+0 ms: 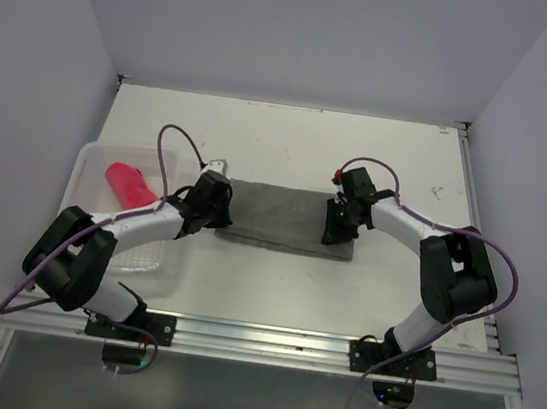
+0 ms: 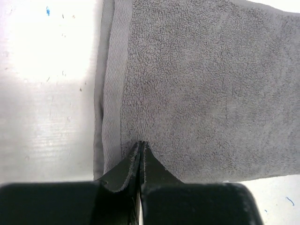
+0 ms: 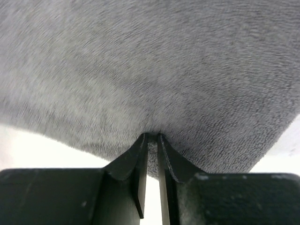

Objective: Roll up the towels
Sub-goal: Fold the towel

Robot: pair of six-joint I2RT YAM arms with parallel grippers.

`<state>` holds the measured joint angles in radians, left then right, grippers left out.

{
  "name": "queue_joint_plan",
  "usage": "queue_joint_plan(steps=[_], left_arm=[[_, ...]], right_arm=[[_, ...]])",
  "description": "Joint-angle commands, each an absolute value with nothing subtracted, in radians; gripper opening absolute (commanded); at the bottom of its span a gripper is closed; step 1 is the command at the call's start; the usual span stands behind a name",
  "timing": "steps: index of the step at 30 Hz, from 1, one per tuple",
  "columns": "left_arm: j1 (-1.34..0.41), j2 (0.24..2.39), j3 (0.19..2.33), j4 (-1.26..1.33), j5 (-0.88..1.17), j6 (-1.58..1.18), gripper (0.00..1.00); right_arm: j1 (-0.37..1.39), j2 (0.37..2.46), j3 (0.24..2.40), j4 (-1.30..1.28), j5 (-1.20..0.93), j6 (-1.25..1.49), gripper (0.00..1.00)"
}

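Grey towel (image 1: 287, 218) may skew (loose roll): left gripper (image 2: 141, 143) jaws together, right gripper (image 3: 153, 135) jaws slightly apart at its edge.

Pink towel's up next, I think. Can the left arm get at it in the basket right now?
Probably yes: the pink towel lies uncovered in the basket beside the left arm, though the left end effector is shut against the grey towel.

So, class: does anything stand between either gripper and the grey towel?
Nothing visible does. The left gripper, shut, has its tips on the grey towel near one hem, and the right gripper meets the cloth at the other end. The pink towel lies apart, in the basket.
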<state>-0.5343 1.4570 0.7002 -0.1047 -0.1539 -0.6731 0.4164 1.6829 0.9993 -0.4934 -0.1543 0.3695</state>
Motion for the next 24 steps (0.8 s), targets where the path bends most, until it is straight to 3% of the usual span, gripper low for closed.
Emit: queue_joint_plan(steps=[1,3,6,7,8,10,11,13,24], left_arm=[[-0.557,1.375,0.686,-0.141,-0.207,-0.706,0.00],[-0.567,1.332,0.702,-0.175,-0.230,-0.707,0.00],[-0.577,1.269,0.770,-0.222,-0.274,-0.675,0.02],[-0.578,1.261,0.794,-0.227,-0.278,-0.634,0.09],[-0.580,1.255,0.851,-0.230,-0.273,-0.608,0.29],[-0.587,1.269,0.923,-0.244,-0.264,-0.566,0.42],[-0.591,1.282,1.001,-0.262,-0.246,-0.533,0.54],[-0.595,1.333,1.111,-0.273,-0.220,-0.500,0.62],[-0.712,1.799,1.629,-0.420,-0.083,-0.463,0.62]], right_arm=[[0.416,1.556,0.980,-0.526,-0.285,0.293,0.22],[0.416,1.507,0.997,-0.551,-0.252,0.314,0.33],[0.414,1.421,1.015,-0.572,-0.175,0.368,0.41],[0.408,1.361,1.011,-0.571,-0.091,0.424,0.42],[0.402,1.330,0.985,-0.565,-0.054,0.458,0.42],[0.371,1.263,0.930,-0.496,-0.067,0.527,0.42],[0.320,1.206,0.867,-0.468,-0.093,0.590,0.42],[0.244,1.169,0.816,-0.426,-0.138,0.653,0.42],[0.130,1.049,0.614,-0.407,-0.139,0.722,0.47]])
